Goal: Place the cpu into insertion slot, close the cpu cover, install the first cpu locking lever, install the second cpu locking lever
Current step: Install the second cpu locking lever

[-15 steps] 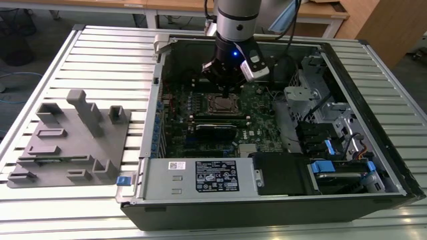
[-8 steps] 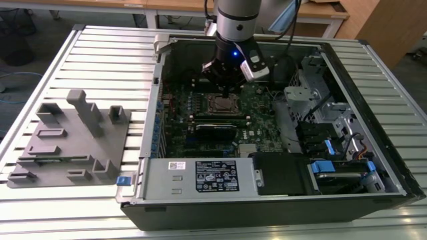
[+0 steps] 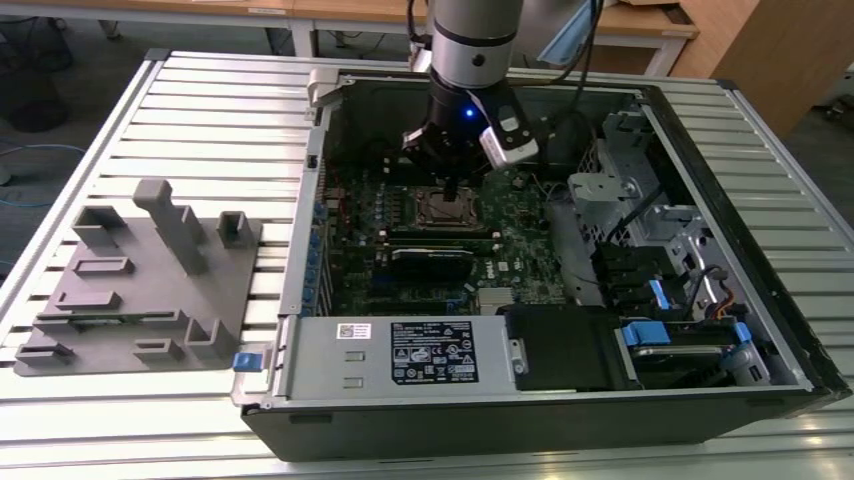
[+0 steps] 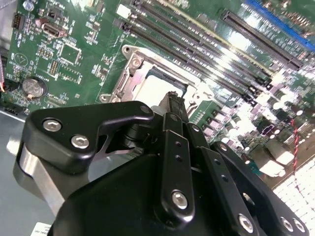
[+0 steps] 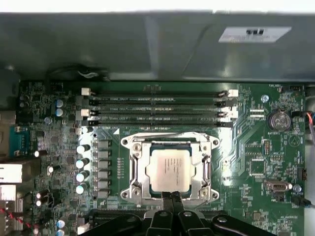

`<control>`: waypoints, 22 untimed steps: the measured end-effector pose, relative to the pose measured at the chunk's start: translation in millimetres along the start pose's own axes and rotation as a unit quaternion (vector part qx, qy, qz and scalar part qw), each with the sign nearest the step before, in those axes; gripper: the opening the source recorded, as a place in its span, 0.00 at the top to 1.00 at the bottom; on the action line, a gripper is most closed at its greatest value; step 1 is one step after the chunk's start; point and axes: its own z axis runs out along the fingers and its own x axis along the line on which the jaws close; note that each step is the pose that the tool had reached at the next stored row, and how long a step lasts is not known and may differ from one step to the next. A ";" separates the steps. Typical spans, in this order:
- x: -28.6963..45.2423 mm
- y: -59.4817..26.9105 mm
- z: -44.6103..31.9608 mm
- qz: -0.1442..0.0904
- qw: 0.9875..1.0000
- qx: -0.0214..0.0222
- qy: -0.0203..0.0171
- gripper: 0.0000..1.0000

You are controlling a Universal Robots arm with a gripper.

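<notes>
Gripper (image 5: 172, 197) fingers pressed together, grasping nothing, tips at socket frame's 6 o'clock edge in first wrist view. Cpu (image 5: 171, 170) seated in insertion slot (image 5: 129, 169), cpu cover (image 5: 205, 167) down around it, straight toward 12 o'clock from fingertips.

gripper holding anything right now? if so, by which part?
Nothing visibly held. The gripper has its fingers together, tips at the edge of the cpu cover, with the cpu seated under it.

cpu (image 5: 168, 169): silvery-grey top
cpu cover (image 5: 136, 169): bare silver metal
motherboard (image 5: 256, 147): green
end effector (image 5: 173, 197): black
bench (image 3: 200, 120): pale grey, ribbed
</notes>
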 end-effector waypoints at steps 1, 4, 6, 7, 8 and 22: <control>0.1 -1.0 0.0 0.000 1.000 0.000 0.000 0.89; 0.1 -2.4 -0.2 0.000 1.000 0.000 0.000 0.89; 0.0 -2.6 -1.5 0.000 1.000 -0.001 0.000 0.89; 0.0 -2.6 -2.2 0.000 1.000 -0.001 0.000 0.89; 0.0 -2.7 -3.0 0.000 1.000 -0.002 0.000 0.89; 1.8 -20.6 -3.4 0.000 1.000 -0.002 0.000 0.89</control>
